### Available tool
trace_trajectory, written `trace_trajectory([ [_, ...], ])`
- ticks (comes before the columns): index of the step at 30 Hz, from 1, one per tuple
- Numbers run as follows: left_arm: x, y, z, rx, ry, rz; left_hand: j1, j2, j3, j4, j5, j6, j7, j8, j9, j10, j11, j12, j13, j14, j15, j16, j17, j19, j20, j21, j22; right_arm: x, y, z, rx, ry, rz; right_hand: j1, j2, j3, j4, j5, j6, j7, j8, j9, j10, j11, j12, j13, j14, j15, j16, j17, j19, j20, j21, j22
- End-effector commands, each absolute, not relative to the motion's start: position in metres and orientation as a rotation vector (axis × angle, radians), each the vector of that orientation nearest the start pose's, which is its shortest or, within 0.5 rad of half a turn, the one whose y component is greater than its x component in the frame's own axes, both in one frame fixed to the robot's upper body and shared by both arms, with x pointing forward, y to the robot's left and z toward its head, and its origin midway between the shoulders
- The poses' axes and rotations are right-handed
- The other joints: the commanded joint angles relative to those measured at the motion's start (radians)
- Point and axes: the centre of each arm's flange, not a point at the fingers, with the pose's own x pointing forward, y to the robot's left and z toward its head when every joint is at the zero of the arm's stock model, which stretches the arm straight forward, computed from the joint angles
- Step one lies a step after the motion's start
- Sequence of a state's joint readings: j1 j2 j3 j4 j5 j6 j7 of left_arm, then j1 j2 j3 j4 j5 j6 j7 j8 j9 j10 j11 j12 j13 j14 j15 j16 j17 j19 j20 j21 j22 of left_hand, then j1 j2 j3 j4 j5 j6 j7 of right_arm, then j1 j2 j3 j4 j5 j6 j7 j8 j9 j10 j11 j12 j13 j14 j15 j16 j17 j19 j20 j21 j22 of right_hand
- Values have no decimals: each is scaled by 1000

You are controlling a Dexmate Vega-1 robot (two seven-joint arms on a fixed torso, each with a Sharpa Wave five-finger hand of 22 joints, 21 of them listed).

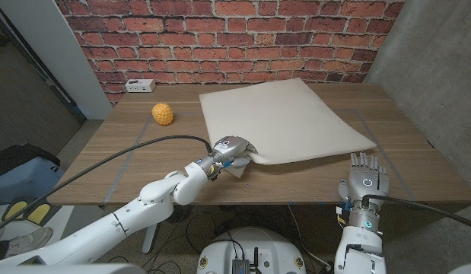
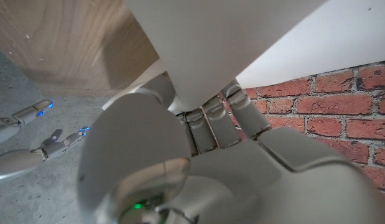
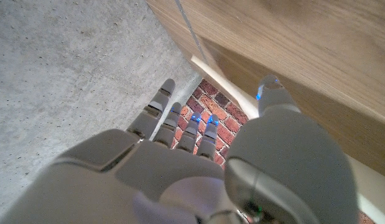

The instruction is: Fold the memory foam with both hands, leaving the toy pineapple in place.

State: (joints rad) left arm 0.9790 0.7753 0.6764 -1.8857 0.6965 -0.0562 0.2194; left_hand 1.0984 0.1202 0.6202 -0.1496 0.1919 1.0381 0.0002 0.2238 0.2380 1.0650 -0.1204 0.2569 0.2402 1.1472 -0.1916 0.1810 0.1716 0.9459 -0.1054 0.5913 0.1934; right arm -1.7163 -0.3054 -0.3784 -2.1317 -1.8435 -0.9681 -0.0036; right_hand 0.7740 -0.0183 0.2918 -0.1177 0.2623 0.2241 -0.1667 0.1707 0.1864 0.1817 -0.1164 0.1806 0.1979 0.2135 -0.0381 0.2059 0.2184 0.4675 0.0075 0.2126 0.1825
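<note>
A pale cream memory foam (image 1: pixel 284 118) sheet lies spread over the right half of the wooden table (image 1: pixel 128 152). My left hand (image 1: pixel 229 149) grips the foam's near left corner, which is raised slightly off the table. In the left wrist view the fingers (image 2: pixel 232 115) reach behind the foam (image 2: pixel 242 37) and the thumb lies over its front. The yellow toy pineapple (image 1: pixel 163 114) stands alone on the table's left side, apart from the foam. My right hand (image 1: pixel 365 181) hovers at the table's front right edge with spread fingers, holding nothing, just short of the foam's near right corner.
A white power strip (image 1: pixel 139 85) sits at the back left by the brick wall (image 1: pixel 243 38). Grey tape lines (image 1: pixel 125 164) cross the tabletop. A concrete wall (image 1: pixel 437 68) stands to the right.
</note>
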Motion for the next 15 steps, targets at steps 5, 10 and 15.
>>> trace_trajectory([
  [5, 512, 134, -42, 1474, -903, -381, -19, 43, 11, 32, 14, 3, -28, 33, 50, 17, -16, 16, 48, 6, -23, 14, 9, -49, -12, 5, 7, 396, -246, -176, -1691, -60, -926, 1, 3, 9, -16, 10, -132, 7, -4, 4, -110, 4, -9, 4, -36, -77, -6, 1, -13, -6, -4, 3],
  [10, 505, 128, -39, 1566, -855, -460, -20, 47, 8, 34, 19, 1, -40, 43, 66, 15, -18, 20, 66, 6, -26, 17, 11, -85, -16, 1, 10, 399, -244, -175, -1693, -106, -968, 0, 6, 13, -17, 12, -165, 14, -1, 4, -143, 8, -8, 4, -62, -68, -12, 2, -15, -10, -3, 3],
  [15, 502, 127, -37, 1549, -839, -521, -21, 47, 6, 36, 21, -1, -42, 48, 74, 15, -21, 22, 74, 4, -27, 17, 12, -97, -16, 2, 11, 405, -243, -173, -1712, -102, -951, 1, 8, 15, -18, 14, -149, 13, 11, 5, -133, 7, 2, 4, -63, -76, -10, 3, -14, -12, -3, 3],
])
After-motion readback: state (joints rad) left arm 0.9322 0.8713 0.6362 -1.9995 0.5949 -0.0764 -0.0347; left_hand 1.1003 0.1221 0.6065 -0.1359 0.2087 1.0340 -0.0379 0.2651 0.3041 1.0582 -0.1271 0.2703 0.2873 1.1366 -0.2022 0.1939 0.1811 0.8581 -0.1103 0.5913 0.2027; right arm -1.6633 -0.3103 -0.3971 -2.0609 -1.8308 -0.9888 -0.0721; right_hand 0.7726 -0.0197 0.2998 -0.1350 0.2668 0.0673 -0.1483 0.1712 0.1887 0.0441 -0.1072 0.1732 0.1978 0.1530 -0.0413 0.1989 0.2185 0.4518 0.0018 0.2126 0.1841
